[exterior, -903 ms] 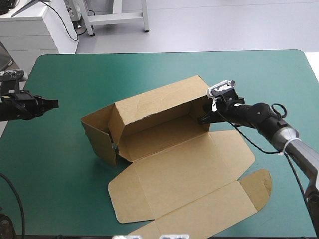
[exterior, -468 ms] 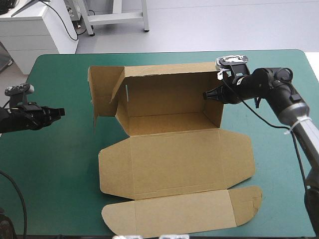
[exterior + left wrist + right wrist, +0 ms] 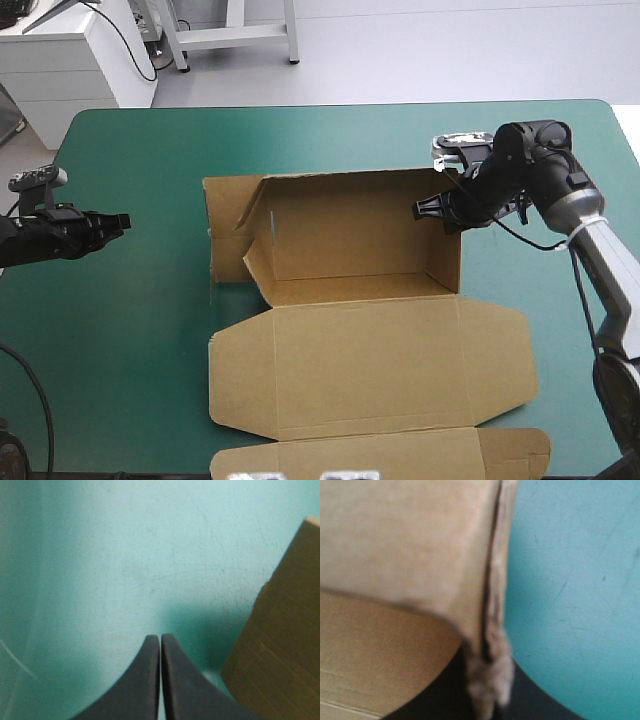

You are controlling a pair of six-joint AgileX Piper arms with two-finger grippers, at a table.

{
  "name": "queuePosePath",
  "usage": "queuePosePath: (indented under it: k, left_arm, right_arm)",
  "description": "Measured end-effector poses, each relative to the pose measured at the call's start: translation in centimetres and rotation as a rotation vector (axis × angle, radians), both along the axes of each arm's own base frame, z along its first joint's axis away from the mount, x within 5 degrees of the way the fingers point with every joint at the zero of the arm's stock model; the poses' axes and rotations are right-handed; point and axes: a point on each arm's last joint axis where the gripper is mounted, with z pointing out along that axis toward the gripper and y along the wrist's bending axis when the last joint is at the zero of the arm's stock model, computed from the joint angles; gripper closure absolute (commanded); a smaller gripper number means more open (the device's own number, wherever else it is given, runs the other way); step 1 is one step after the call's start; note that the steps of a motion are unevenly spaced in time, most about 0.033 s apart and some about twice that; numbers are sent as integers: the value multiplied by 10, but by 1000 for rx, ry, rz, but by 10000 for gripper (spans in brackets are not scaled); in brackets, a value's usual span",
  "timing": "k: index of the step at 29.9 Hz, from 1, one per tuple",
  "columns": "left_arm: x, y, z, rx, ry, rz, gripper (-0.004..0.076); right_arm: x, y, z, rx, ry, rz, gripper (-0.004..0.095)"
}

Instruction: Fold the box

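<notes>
The brown box (image 3: pixel 350 235) stands mid-table as an open tray with its back and right walls raised. Its left end flap (image 3: pixel 225 230) hangs outward. The lid (image 3: pixel 370 365) lies flat toward the near edge. My right gripper (image 3: pixel 427 208) is shut on the top edge of the right wall. In the right wrist view that wall edge (image 3: pixel 492 580) runs between the black fingers (image 3: pixel 535 695) of the right gripper (image 3: pixel 487 680). My left gripper (image 3: pixel 120 222) is shut and hovers left of the box, apart from it. In its own view the left gripper (image 3: pixel 160 639) points at bare cover, with the box corner (image 3: pixel 280 645) beside it.
The lid's outer flap (image 3: pixel 400 458) reaches the table's near edge. A strip of teal-green cover (image 3: pixel 165 260) separates the left gripper from the box's left flap. The table's far edge (image 3: pixel 330 106) lies well behind the box.
The box has swung from skewed to square with the table, then slid toward the near edge and to the right, the right gripper holding its right wall. The left gripper edged inward earlier, then stayed.
</notes>
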Motion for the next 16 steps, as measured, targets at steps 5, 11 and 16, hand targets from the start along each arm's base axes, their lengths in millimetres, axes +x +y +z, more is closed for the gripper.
queuePosePath:
  k: [5,11,16]
  left_arm:
    - [1,-1,1,-22,-11,5,731]
    - [1,-2,2,-31,-14,6,731]
    - [1,-2,2,-30,-14,6,731]
  right_arm:
    - [15,0,-24,-51,50,-7,908]
    - [46,3,-43,-74,23,-16,908]
    - [75,9,-62,-87,20,-24,807]
